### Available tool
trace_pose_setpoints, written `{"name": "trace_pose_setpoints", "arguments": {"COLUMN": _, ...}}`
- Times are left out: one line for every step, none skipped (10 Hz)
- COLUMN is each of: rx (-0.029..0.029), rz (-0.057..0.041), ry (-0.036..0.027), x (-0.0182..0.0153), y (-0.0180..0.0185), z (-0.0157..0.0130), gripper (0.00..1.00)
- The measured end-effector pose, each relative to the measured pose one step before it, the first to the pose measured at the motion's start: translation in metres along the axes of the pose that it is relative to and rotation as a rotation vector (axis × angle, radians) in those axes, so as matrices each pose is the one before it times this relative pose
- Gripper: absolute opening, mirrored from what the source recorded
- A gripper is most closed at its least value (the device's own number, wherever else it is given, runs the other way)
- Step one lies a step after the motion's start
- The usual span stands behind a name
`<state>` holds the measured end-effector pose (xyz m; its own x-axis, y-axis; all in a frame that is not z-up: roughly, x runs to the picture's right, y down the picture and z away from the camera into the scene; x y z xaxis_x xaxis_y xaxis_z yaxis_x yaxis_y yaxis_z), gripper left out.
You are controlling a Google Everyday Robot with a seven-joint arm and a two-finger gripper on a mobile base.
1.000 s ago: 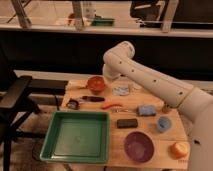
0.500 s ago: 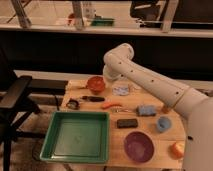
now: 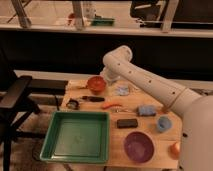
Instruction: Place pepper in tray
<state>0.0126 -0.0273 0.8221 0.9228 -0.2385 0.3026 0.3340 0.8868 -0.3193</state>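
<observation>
The pepper point(image 3: 111, 105) is a slim orange-red chili lying on the wooden table, just beyond the far right corner of the tray. The tray point(image 3: 50, 138) is a large green square with a raised rim at the table's front left, and nothing shows inside it. My arm reaches in from the right, bends at the elbow and points down. My gripper point(image 3: 107, 81) hangs above the back of the table beside a round red-orange bowl point(image 3: 96, 83), a short way behind the pepper and apart from it.
A purple bowl point(image 3: 138, 146) sits right of the tray, with a flat black object point(image 3: 127, 122) behind it. A blue cup point(image 3: 163, 123), blue sponge point(image 3: 146, 110), pale blue cloth point(image 3: 121, 90), dark-handled tool point(image 3: 92, 98) and stubby orange object point(image 3: 174, 148) lie around. A dark chair point(image 3: 15, 95) stands left.
My arm has shifted only slightly, dipping a little toward the back of the table. The pepper, the tray and the other things have not moved.
</observation>
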Motion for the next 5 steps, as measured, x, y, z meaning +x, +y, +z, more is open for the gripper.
{"name": "trace_pose_setpoints", "arguments": {"rx": -0.01494, "rz": 0.01447, "ry": -0.00337, "x": 0.00138, "y": 0.00313, "z": 0.00716, "gripper": 0.80}}
{"name": "trace_pose_setpoints", "arguments": {"rx": -0.00634, "rz": 0.00845, "ry": -0.00087, "x": 0.00013, "y": 0.00158, "z": 0.00487, "gripper": 0.80}}
{"name": "trace_pose_setpoints", "arguments": {"rx": -0.00076, "rz": 0.00507, "ry": 0.00080, "x": 0.00007, "y": 0.00103, "z": 0.00395, "gripper": 0.80}}
{"name": "trace_pose_setpoints", "arguments": {"rx": -0.00498, "rz": 0.00916, "ry": 0.00715, "x": 0.00270, "y": 0.00234, "z": 0.00779, "gripper": 0.80}}
{"name": "trace_pose_setpoints", "arguments": {"rx": -0.00547, "rz": 0.00707, "ry": 0.00229, "x": 0.00216, "y": 0.00132, "z": 0.00427, "gripper": 0.80}}
